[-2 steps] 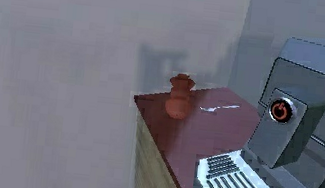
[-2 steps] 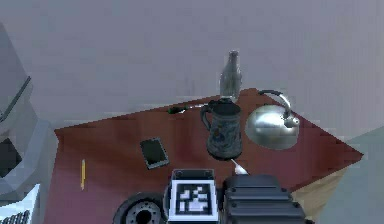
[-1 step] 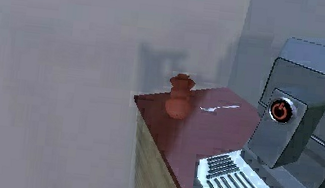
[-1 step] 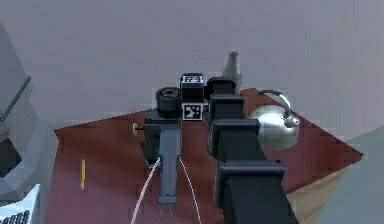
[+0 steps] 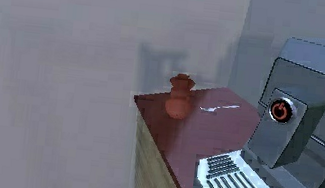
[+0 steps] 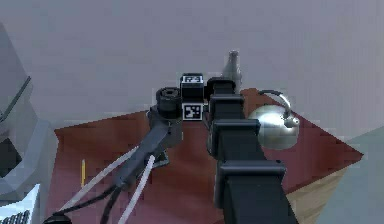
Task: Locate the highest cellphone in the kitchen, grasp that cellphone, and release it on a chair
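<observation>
Forward view: a grey wall [image 5: 52,70] takes the left. Right of it stands a counter [image 5: 191,140] with a red-brown top and a wooden side. A terracotta vase [image 5: 178,96] stands upright near the counter's far corner. Just right of the vase, apart from it, a small silver utensil [image 5: 214,109] lies flat on the top. At the right stands a grey machine [image 5: 303,127] with a round red-ringed dial [image 5: 280,110] on its front. A slatted tray [image 5: 236,185] sits at its base.

Arm side view: the machine stands at the left edge, on the same red-brown top. A thin yellow stick [image 6: 83,172] lies on the counter, just left of the fingers [image 6: 110,180]. The gripper [image 6: 100,205] points down and left above the counter, its tips near the tray. Whether the fingers are released or grasping cannot be told, nor whether the gripper holds anything. Two white markers [image 6: 192,95] sit at the end of the arm [image 6: 250,180], a dark bar rising from the bottom edge. Beyond the markers stands a grey tapered bottle [image 6: 232,68]. A silver kettle [image 6: 278,125] stands just right of the arm, partly hidden by it.

The position of the cellphone cannot be told.
</observation>
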